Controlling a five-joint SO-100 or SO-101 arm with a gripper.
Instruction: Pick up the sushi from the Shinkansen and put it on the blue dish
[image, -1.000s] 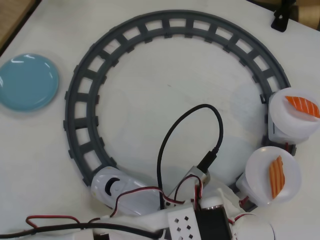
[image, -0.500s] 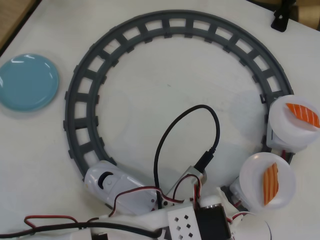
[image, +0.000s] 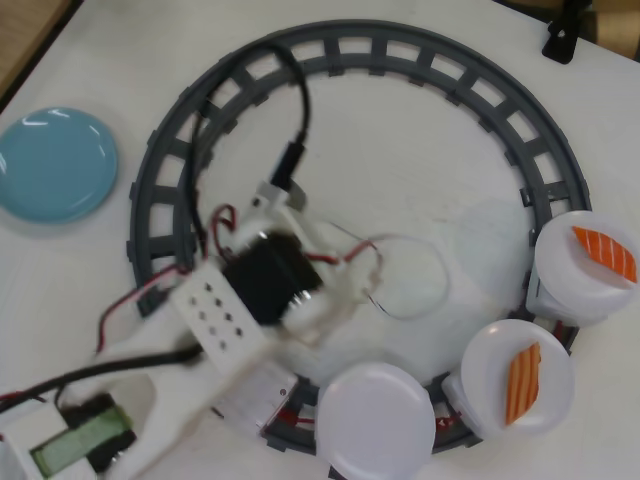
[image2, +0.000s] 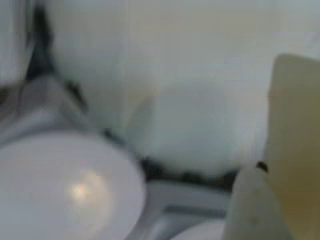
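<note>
Overhead view. The blue dish (image: 55, 164) lies at 9 o'clock on the white worktop (image: 400, 180) and is empty, so delivery is not done. A grey circular track (image: 520, 130) rings the middle of the frame. Three white plates ride its 4-to-6 o'clock arc: one at 6 o'clock (image: 375, 420) is bare, one at 5 o'clock (image: 520, 375) carries an orange-striped piece (image: 524, 382), and one at 4 o'clock (image: 585, 265) carries another orange piece (image: 605, 252). The train's nose cannot be made out. The arm (image: 215, 320) reaches in from 7 o'clock; the claw (image: 330, 300) sits inside the ring, blurred, and its state cannot be told. No plain beige sushi is identifiable here.

Wrist view. The picture is heavily blurred. A white plate (image2: 65, 190) fills the 7 o'clock area. A pale beige slab (image2: 295, 140) stands at 3 o'clock; it may be the sushi or a claw finger, which cannot be determined.

Judgement: transfer to the dish remains.

Surroundings: a wooden surface (image: 25, 35) shows at 11 o'clock and a black clamp (image: 562, 38) at 1 o'clock.
</note>
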